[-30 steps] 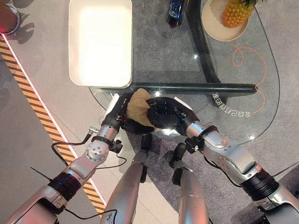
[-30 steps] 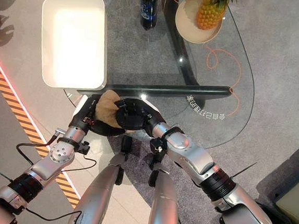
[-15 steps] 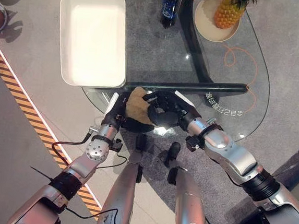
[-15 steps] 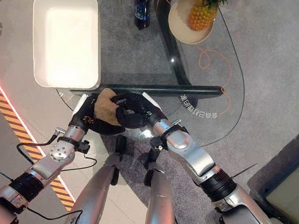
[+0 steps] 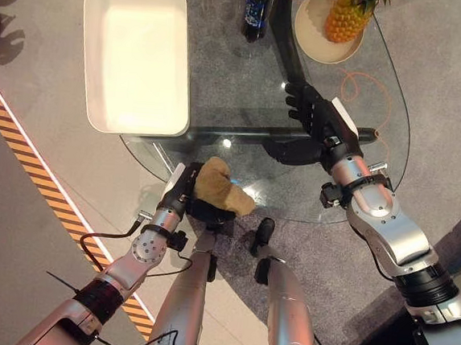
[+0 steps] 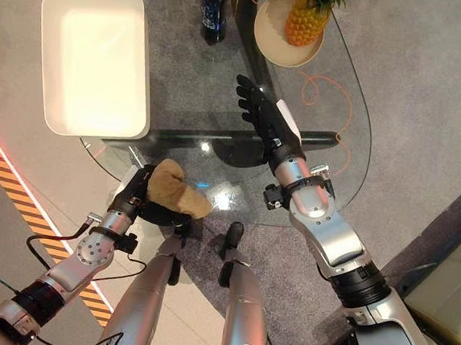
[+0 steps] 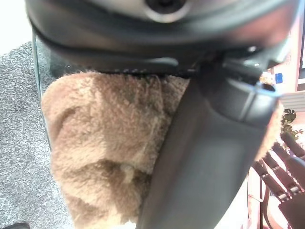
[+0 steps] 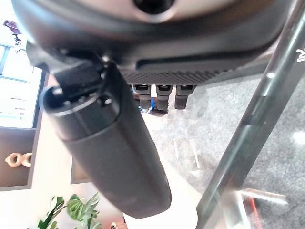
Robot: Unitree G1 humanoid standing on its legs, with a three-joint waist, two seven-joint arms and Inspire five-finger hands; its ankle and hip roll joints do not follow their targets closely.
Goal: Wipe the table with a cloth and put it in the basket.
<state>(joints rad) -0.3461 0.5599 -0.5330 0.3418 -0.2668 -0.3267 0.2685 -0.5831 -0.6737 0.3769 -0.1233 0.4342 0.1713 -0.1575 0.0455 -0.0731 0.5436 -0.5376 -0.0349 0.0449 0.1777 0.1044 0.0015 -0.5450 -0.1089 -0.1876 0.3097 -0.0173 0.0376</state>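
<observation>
A tan fuzzy cloth [image 5: 219,189] sits at the near edge of the glass table [image 5: 238,84], bunched in my left hand [image 5: 178,194]. In the left wrist view the thumb [image 7: 200,162] presses across the cloth [image 7: 100,152]. My right hand [image 5: 317,119] hovers over the table's right half, fingers straight and holding nothing; its thumb [image 8: 114,157] stands free in the right wrist view. The white rectangular basket [image 5: 187,72] rests on the table's far left, with nothing in it.
A pineapple [image 5: 346,13] on a beige plate [image 5: 311,41] and a dark bottle [image 5: 254,9] stand at the table's far side. A dark bar [image 5: 234,132] runs under the glass. An orange cord [image 5: 386,101] loops at right. Hazard striping [image 5: 22,150] marks the floor at left.
My right hand has let go of the cloth and swung up and right over the table, fingers straightened. The cloth stays in my left hand. The camera has shifted a little.
</observation>
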